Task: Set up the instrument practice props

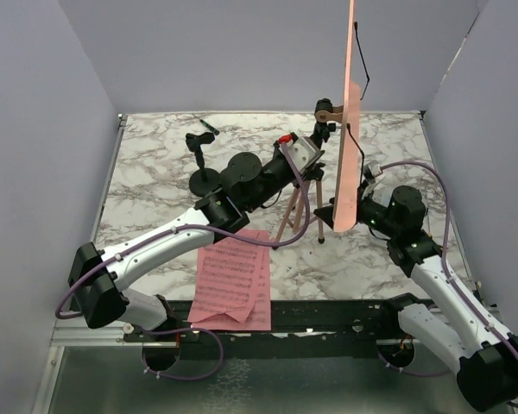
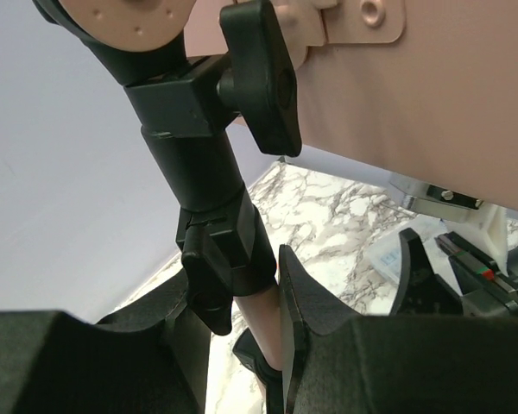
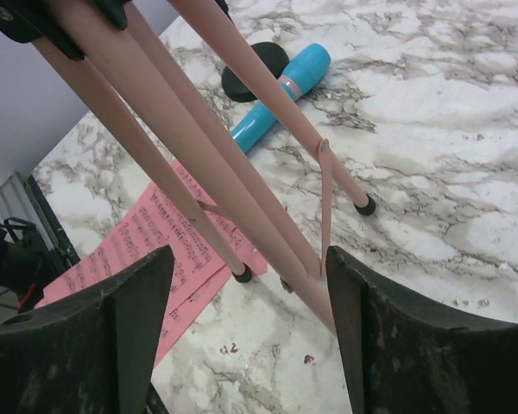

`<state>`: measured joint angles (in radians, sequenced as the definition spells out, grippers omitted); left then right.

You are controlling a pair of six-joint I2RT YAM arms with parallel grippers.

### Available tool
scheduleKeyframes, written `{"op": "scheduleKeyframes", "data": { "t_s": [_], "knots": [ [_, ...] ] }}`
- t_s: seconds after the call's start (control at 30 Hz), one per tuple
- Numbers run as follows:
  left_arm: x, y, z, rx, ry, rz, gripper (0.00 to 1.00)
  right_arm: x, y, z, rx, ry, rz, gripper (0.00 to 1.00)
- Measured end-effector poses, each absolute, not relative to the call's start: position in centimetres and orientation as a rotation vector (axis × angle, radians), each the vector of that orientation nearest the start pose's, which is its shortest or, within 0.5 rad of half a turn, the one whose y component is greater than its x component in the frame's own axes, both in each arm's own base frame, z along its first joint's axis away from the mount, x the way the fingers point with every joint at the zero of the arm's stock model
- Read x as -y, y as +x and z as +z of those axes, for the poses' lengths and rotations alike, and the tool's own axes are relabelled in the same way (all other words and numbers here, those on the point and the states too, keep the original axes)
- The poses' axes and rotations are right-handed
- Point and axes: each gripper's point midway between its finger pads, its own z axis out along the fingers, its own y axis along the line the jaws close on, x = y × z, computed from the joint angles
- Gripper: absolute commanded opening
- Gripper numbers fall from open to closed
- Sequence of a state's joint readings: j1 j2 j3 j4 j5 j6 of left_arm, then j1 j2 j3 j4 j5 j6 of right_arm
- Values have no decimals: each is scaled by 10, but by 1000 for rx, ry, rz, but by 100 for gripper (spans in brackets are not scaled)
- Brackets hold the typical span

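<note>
From the near edge, two pink sheet-music pages (image 1: 233, 280) lie overlapping on the marbled tabletop (image 1: 155, 172), their lower corners over the dark rail by the arm bases. Just beyond them the salmon-pink music stand (image 1: 349, 129) is upright on its thin tripod legs (image 3: 198, 147), its desk turned edge-on. The left pincer (image 2: 255, 345) is clamped on the stand's pole below a black knob. The right pincer (image 3: 249, 267) hangs low by the legs, fingers apart, gripping nothing. Behind the legs a light-blue tube (image 3: 281, 90) lies flat just beside a small black round-based stand (image 1: 205, 179). Farther back a dark pen (image 1: 209, 127) lies near the plain pale walls (image 1: 242, 52).
</note>
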<state>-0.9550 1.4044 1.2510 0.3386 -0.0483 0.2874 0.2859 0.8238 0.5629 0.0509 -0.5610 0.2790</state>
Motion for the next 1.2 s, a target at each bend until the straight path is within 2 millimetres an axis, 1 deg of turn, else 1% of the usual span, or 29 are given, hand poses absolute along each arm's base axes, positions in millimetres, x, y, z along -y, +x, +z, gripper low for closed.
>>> {"op": "scheduleKeyframes", "data": {
  "t_s": [0.1,0.17,0.3,0.43,0.5,0.6,0.67,0.77,0.83,1.2],
  "knots": [
    [377,290,402,-1164,780,-535,0,-188,260,220,-1751,-458,921,74],
    [376,289,401,-1162,776,-542,0,-192,265,221,-1729,-478,930,68],
    [374,286,401,-1159,769,-553,0,-200,275,210,-1733,-510,956,52],
    [373,285,400,-1156,767,-556,0,-206,278,203,-1739,-539,992,36],
    [373,286,400,-1157,765,-555,0,-210,277,204,-1724,-561,1010,29],
    [372,287,400,-1156,760,-553,0,-211,276,207,-1693,-602,1002,11],
    [372,287,400,-1155,759,-555,0,-213,273,207,-1662,-663,989,2],
    [371,288,402,-1152,750,-559,0,-216,269,210,-1600,-754,949,0],
    [371,288,403,-1149,744,-561,0,-216,266,212,-1586,-773,932,0],
    [375,285,404,-1148,742,-584,0,-198,260,210,-1665,-700,833,0]
  ]
}}
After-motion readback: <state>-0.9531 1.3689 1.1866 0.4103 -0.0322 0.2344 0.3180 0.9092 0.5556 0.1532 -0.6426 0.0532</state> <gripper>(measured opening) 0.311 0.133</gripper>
